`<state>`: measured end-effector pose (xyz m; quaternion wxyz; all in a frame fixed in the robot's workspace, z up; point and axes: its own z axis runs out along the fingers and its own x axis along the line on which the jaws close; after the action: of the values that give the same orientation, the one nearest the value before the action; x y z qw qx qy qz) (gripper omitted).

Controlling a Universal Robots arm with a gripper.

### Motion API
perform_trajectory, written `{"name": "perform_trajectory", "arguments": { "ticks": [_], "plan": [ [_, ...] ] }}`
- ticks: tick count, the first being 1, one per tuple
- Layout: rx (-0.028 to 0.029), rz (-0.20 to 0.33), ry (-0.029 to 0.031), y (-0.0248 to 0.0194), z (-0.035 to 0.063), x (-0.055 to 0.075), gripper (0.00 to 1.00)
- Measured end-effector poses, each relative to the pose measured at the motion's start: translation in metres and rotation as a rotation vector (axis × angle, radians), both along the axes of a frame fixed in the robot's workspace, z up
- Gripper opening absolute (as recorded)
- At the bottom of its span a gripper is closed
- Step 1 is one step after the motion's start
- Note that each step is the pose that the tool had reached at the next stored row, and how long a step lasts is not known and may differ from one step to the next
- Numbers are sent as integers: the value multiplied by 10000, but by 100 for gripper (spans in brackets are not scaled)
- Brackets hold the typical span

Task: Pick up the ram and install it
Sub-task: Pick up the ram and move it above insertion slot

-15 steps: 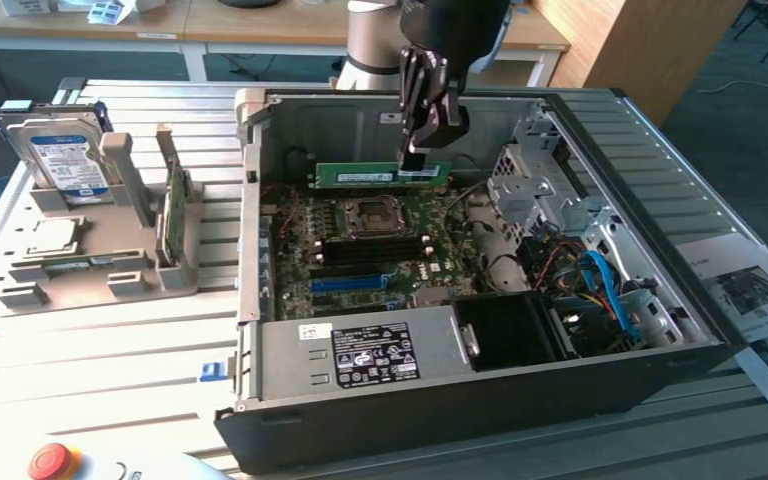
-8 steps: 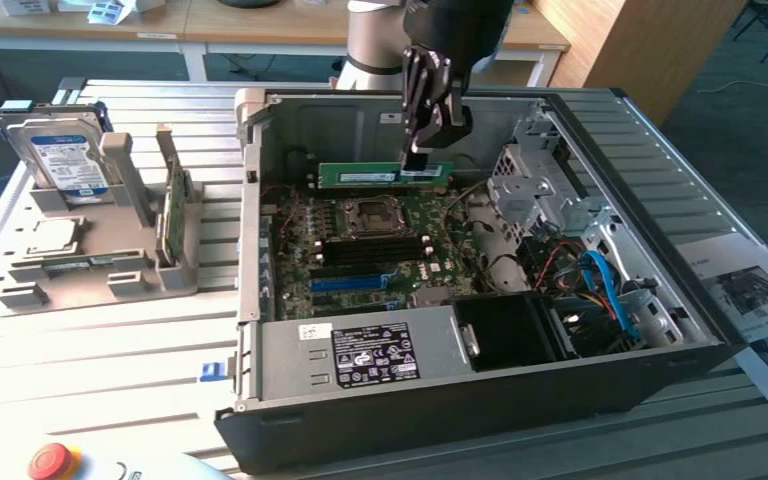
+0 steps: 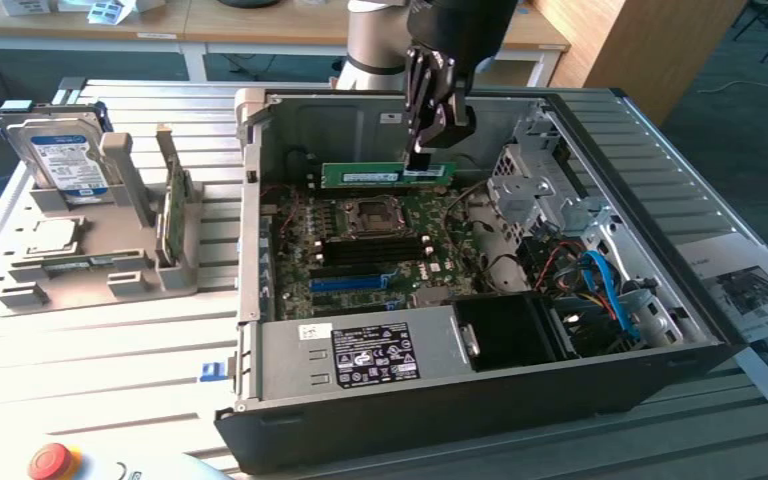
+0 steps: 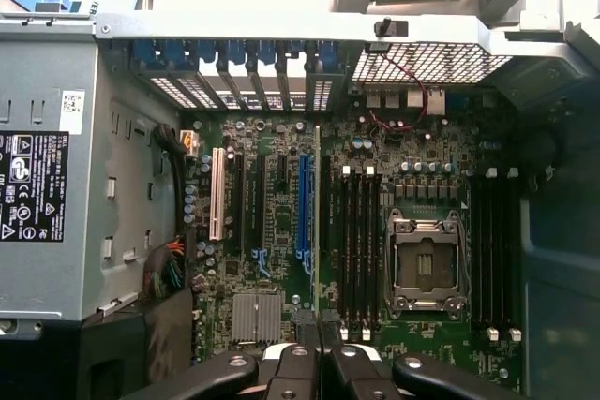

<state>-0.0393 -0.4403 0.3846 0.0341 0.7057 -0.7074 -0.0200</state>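
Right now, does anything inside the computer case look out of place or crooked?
One thing: the gripper holds the ram near one end, not at its middle, so it juts toward the exterior view's left. It looks level.

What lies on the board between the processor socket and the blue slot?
The black memory slots lie between the socket and the blue slot, clearest in the wrist view.

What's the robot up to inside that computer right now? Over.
Gripper shut on the ram. Ram held on edge above the motherboard, inside the open case, not yet seated. Nothing seen between ram and board.
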Motion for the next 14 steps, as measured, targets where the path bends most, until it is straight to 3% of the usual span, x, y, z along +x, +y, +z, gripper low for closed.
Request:
{"name": "perform_trajectory", "arguments": {
  "ticks": [5, 14],
  "plan": [
    [0, 2, 1, 18, 0, 2, 12],
    [0, -2, 0, 130, -3, 15, 12]
  ]
}}
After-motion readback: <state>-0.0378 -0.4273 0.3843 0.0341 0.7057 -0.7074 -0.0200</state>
